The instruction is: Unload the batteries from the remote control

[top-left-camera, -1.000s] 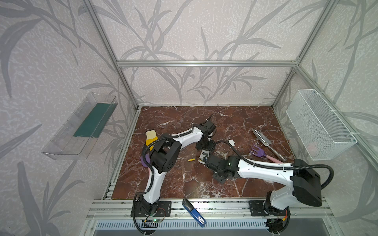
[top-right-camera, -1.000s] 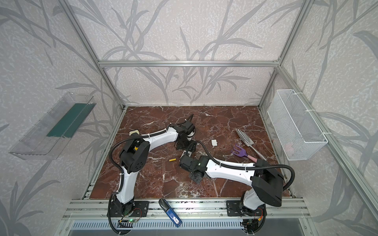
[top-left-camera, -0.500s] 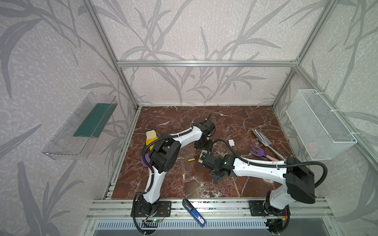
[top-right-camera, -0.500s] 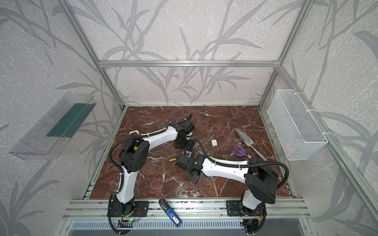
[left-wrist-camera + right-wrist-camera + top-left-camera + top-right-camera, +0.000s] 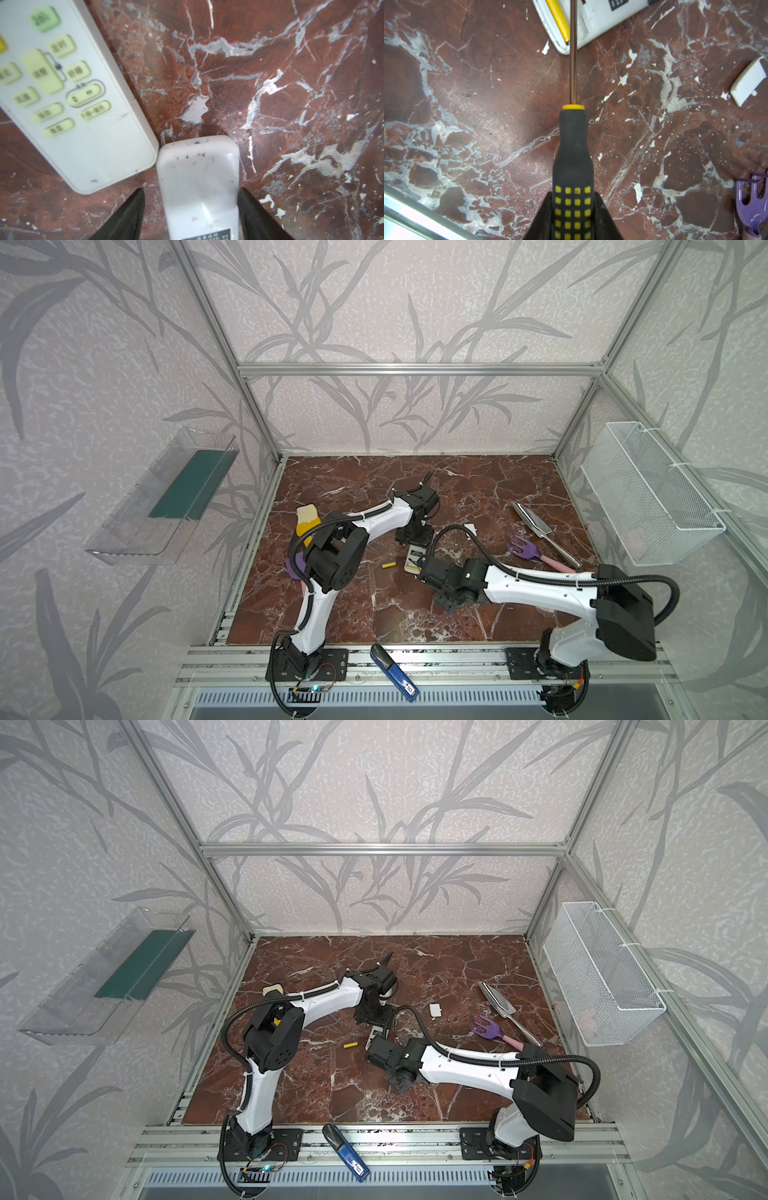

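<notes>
A white remote control (image 5: pixel 199 187) lies back side up between the fingers of my left gripper (image 5: pixel 191 190). One finger touches its side and the other stands a little off, so the gripper is open. In both top views the remote (image 5: pixel 413 563) (image 5: pixel 372 1034) sits just in front of that gripper (image 5: pixel 413 537). My right gripper (image 5: pixel 573 194) is shut on a black-and-yellow screwdriver (image 5: pixel 573 155). Its shaft reaches into the remote's open compartment (image 5: pixel 593 16), beside a yellow battery (image 5: pixel 558 18). Another yellow battery (image 5: pixel 388 565) (image 5: pixel 350 1045) lies loose on the table.
A second remote (image 5: pixel 62 93) lies buttons up beside the first. A white battery cover (image 5: pixel 470 529) (image 5: pixel 748 82), a purple rake (image 5: pixel 521 547) and a metal trowel (image 5: pixel 540 526) lie to the right. A wire basket (image 5: pixel 648 493) hangs on the right wall and a clear shelf (image 5: pixel 166 497) on the left.
My right arm is about where it was with the screwdriver. The left gripper's fingers have narrowed around the remote.
</notes>
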Motion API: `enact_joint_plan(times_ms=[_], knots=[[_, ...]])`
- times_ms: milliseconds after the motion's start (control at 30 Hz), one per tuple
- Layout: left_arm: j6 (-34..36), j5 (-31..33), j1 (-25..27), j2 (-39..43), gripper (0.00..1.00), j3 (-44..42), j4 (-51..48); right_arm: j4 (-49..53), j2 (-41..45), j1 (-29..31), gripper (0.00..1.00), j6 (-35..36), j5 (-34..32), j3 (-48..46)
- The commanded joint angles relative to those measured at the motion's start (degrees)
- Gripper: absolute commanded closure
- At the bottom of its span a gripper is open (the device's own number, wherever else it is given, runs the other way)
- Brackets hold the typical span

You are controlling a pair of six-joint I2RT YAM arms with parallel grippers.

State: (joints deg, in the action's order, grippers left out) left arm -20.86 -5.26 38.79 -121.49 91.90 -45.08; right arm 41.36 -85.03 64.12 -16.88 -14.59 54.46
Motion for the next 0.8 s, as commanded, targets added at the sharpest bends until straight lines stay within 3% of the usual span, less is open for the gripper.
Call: enact_joint_plan(times_ms=[0,267,600,767], knots=[[-0.47,4.43,-0.37,0.09,0.29,-0.93,-5.36,1.3,3.91,-0.05,1.0,-0.09,-0.04,-0.8],[-1.02,3.85,-0.29,0.98,0.29,-1.5,-5.39,-0.5,7.11,-0.05,1.0,2.09,4.61,-2.1],[-2.6,1.44,-0.25,3.8,0.29,-5.96,-2.99,-1.96,9.7,-0.05,1.0,0.88,5.8,-5.41],[-2.87,1.67,-0.26,4.06,0.22,-5.95,-2.85,-3.36,7.15,0.47,1.0,0.8,8.44,-5.16]])
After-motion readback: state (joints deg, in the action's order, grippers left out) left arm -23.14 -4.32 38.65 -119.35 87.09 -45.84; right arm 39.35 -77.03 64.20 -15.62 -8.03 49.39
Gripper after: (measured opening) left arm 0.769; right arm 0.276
